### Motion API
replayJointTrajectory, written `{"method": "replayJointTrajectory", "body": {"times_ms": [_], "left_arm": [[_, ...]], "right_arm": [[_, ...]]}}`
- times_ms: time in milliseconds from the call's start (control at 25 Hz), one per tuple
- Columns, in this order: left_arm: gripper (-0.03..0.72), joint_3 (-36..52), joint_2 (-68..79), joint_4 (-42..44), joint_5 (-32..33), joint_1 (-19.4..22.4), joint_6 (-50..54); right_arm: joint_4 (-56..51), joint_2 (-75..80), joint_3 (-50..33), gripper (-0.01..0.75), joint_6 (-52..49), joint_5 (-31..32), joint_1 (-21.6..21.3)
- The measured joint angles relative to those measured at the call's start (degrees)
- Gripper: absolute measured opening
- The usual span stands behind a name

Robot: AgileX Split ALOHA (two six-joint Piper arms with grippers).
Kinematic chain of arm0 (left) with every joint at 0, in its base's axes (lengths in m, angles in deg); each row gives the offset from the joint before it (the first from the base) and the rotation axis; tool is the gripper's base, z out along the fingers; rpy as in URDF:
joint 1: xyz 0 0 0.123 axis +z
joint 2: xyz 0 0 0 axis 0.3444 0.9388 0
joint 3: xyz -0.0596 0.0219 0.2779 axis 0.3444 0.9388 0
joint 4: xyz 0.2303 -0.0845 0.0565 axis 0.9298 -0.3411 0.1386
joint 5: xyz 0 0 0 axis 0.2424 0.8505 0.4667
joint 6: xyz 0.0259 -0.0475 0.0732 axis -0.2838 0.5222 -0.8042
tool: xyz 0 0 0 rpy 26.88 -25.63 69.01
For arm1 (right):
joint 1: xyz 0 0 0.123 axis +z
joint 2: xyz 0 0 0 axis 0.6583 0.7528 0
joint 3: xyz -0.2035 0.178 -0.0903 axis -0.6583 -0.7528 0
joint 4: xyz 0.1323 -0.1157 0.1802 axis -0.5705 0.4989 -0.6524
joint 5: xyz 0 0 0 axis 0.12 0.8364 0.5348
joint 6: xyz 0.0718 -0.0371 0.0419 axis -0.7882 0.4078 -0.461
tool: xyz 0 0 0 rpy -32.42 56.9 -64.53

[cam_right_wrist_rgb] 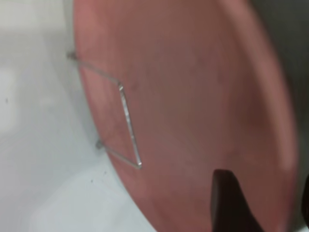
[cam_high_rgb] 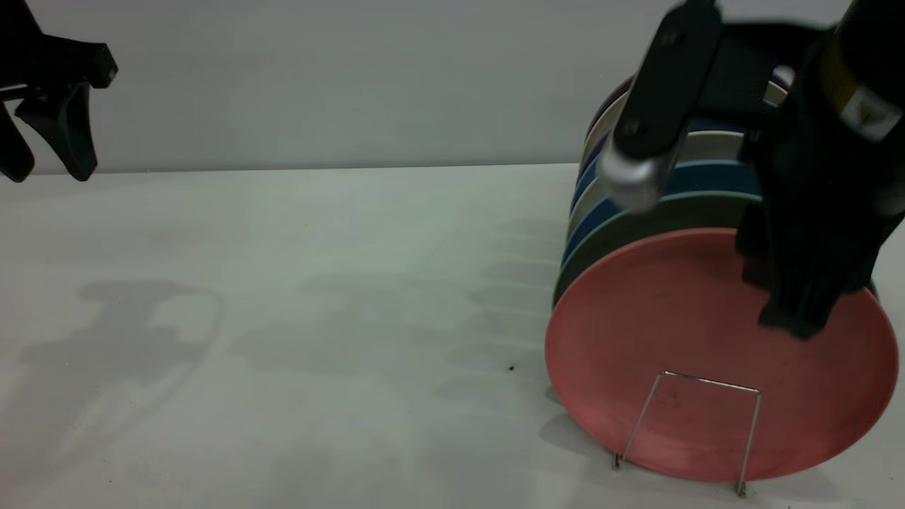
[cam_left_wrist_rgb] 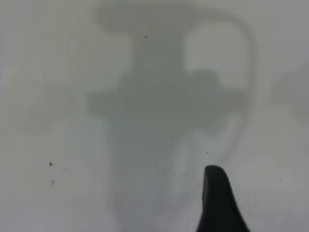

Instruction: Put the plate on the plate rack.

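The salmon-pink plate [cam_high_rgb: 679, 332] stands on edge in the front slot of the silver wire plate rack [cam_high_rgb: 707, 382], behind its front loop. My right gripper [cam_high_rgb: 799, 318] is at the plate's upper right rim, jaws apart, one finger in front of the plate's face and the other behind the rim. In the right wrist view the plate [cam_right_wrist_rgb: 193, 96] fills the frame, with the rack loop [cam_right_wrist_rgb: 126, 116] in front of it and one dark finger [cam_right_wrist_rgb: 227, 203] over its face. My left gripper [cam_high_rgb: 42, 166] hangs open and empty at the far left, high above the table.
Behind the pink plate stand a teal-green plate [cam_high_rgb: 636, 226], blue plates [cam_high_rgb: 707, 177] and several more, all upright in the rack. The white table [cam_high_rgb: 318, 318] stretches to the left. The left wrist view shows only bare table and one finger [cam_left_wrist_rgb: 217, 203].
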Motion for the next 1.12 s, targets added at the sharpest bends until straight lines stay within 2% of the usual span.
{"method": "replayJointTrajectory", "body": {"times_ms": [520, 880, 1120], "left_arm": [[0.487, 0.0, -3.2, 0.7, 2.3, 0.0, -3.4], [0.487, 0.1, -16.3, 0.8, 5.9, 0.0, -3.5], [0.487, 0.1, -27.4, 0.8, 10.6, 0.0, -3.7]], "right_arm": [[-7.5, -16.0, 0.0, 0.379, -1.4, 4.2, 0.0], [-9.5, -30.7, 0.0, 0.379, -3.2, 10.8, 0.0], [-13.5, -42.0, 0.0, 0.335, -3.2, 14.6, 0.0]]}}
